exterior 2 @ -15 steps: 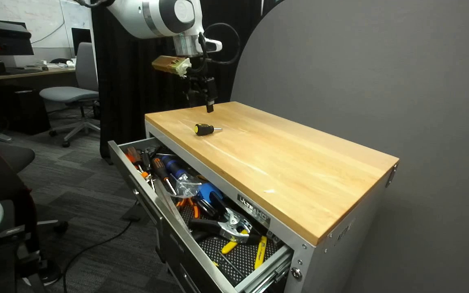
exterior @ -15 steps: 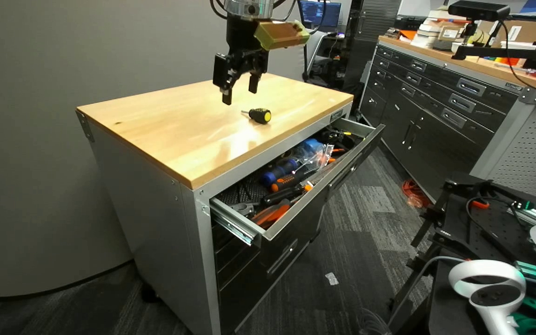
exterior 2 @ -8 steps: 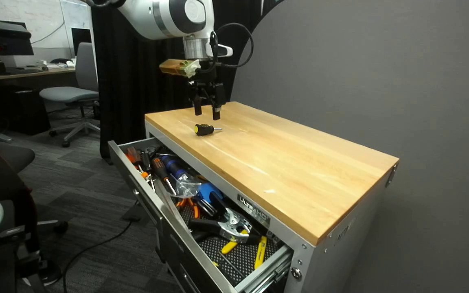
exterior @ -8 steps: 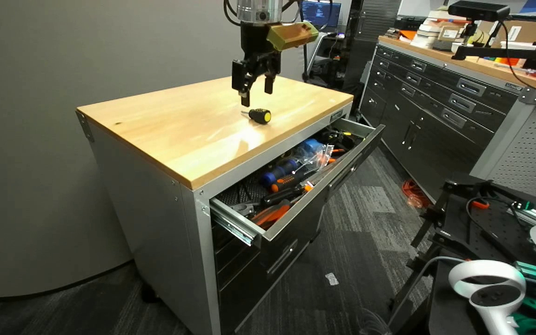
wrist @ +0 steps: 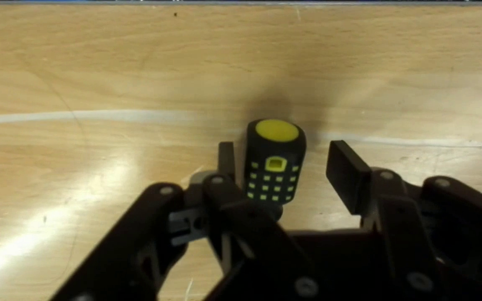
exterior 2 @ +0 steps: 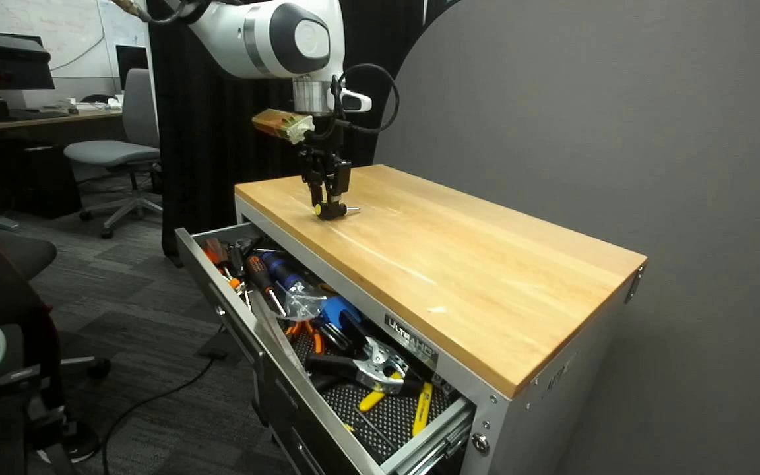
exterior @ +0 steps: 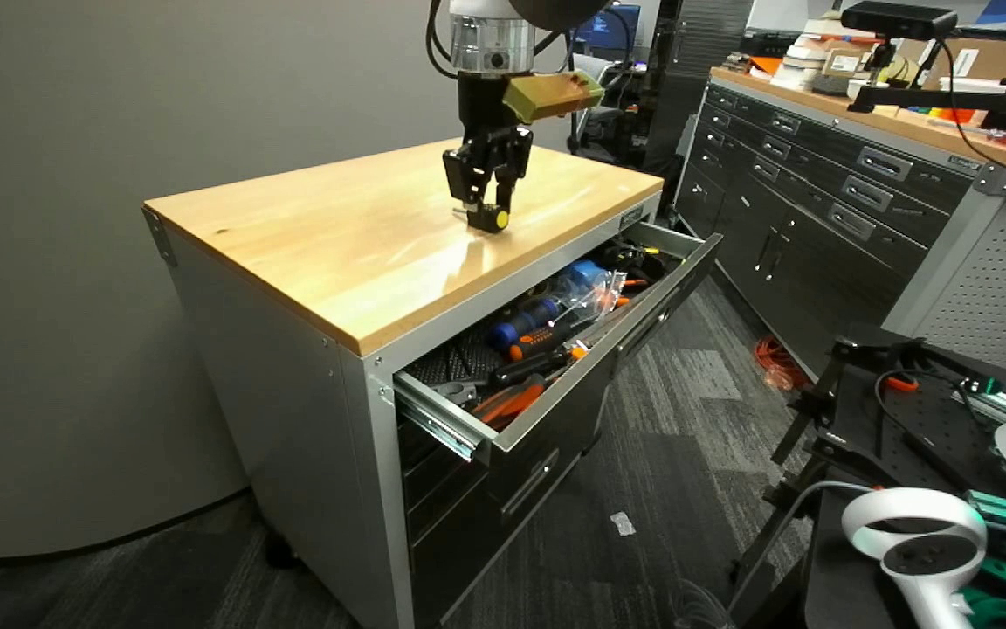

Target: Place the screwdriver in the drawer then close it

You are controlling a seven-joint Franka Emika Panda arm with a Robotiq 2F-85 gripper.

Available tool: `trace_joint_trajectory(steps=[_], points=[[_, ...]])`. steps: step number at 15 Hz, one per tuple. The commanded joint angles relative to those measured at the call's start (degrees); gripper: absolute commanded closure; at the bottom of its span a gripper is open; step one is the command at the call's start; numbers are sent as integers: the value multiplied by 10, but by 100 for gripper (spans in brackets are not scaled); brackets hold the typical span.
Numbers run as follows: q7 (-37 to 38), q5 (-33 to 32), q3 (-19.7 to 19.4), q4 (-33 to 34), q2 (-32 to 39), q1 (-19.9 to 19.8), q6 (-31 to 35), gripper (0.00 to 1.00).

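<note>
A stubby black-and-yellow screwdriver (wrist: 275,175) lies on its side on the wood-topped table (wrist: 98,62) near the center of my wrist view, its round yellow cap toward the top of the frame. My end effector (wrist: 285,169) straddles the handle with its fingers (wrist: 226,159) apart: the one at the frame's left stands close beside the grip, though I cannot tell whether it touches, while bare wood shows between the grip and the opposite one at right. In both exterior views I see the fingertips down at the handle; the thin metal shaft (exterior 2: 353,210) points toward the right in an exterior view. Just below the table's edge, the top drawer (exterior: 609,343) of the grey cabinet (exterior: 293,393) stands pulled out at the center of an exterior view, its rim running from lower left to upper right. Inside it, in the lower half of an exterior view, lie a tool (exterior 2: 259,274) with an orange-and-black handle, a clear plastic bag (exterior 2: 302,303) and a black-and-silver clamp (exterior 2: 380,365). My white robot arm (exterior 2: 235,46) hangs at the upper left of an exterior view, a yellowish block (exterior 2: 281,124) at its wrist and a black curtain (exterior 2: 221,145) behind it. A long dark tool chest (exterior: 782,188) stands at the upper right of an exterior view, and a white controller (exterior: 926,552) shows at the lower right.
</note>
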Motion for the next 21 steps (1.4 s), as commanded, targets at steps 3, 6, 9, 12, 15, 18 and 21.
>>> trace_joint_trajectory(steps=[3,6,9,12,15,18,21], points=[[38,-14,-26,-21,-10,8,70,86],[9,-9,-28,-21,-21,-2,14,84],[15,-28,-46,-30,-36,-4,-15,83],[22,-42,-60,-41,-63,-10,-42,84],[28,-75,-71,-64,-96,-12,-66,84],[60,-89,-70,-106,-130,-15,-52,86],[128,-98,-67,-176,-169,-11,-40,86]])
